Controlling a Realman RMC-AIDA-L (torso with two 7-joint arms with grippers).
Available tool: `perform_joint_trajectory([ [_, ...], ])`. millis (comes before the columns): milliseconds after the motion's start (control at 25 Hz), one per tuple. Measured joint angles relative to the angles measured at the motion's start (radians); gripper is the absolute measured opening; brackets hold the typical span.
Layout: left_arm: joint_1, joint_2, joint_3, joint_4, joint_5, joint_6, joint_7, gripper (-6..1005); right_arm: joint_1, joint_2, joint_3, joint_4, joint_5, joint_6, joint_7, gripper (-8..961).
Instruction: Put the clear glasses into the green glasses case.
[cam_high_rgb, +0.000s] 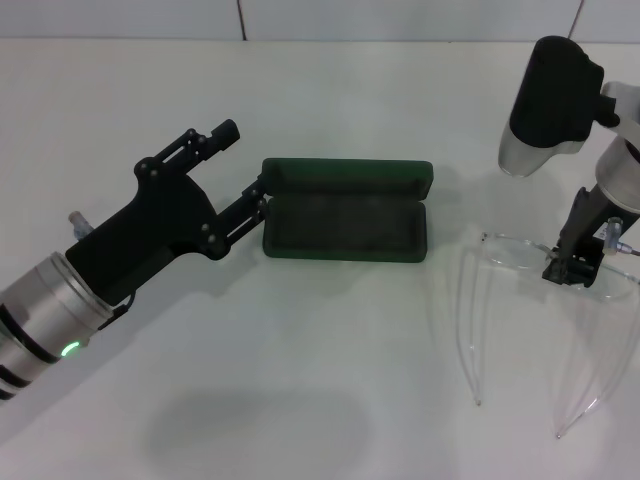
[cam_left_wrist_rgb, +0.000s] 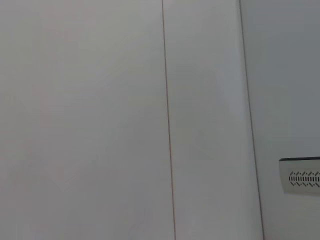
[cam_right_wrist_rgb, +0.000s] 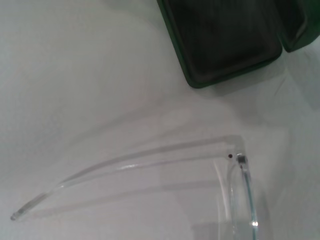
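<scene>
lying open on the white table (cam_high_rgb: 320, 400), the green glasses case (cam_high_rgb: 345, 228) isn't touched by the spread left gripper (cam_high_rgb: 240, 170); right gripper (cam_high_rgb: 575, 268) apparently pinches the clear glasses (cam_high_rgb: 520, 300); no lettering legible.

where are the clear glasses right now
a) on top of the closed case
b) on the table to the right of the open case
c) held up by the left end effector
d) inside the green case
b: the clear glasses lie on the table, arms unfolded, right of the open green glasses case, with the right end effector at their front.
</scene>
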Motion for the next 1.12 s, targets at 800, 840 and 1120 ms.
perform_joint_trajectory([
  [800, -0.001, -0.009, 0.004, -0.138, -0.19, 0.087, 0.177, 639, -0.155, -0.006, 0.309, -0.137, 0.219, 0.004, -0.273, 125],
  [840, -0.001, -0.009, 0.003, -0.146, -0.196, 0.1, 0.196, 639, -0.175, -0.006, 0.348, -0.137, 0.263, 0.004, -0.32, 122],
  [1120, 0.001, -0.009, -0.002, -0.153, -0.298, 0.111, 0.226, 638, -0.272, -0.005, 0.522, -0.085, 0.598, 0.019, -0.621, 115],
])
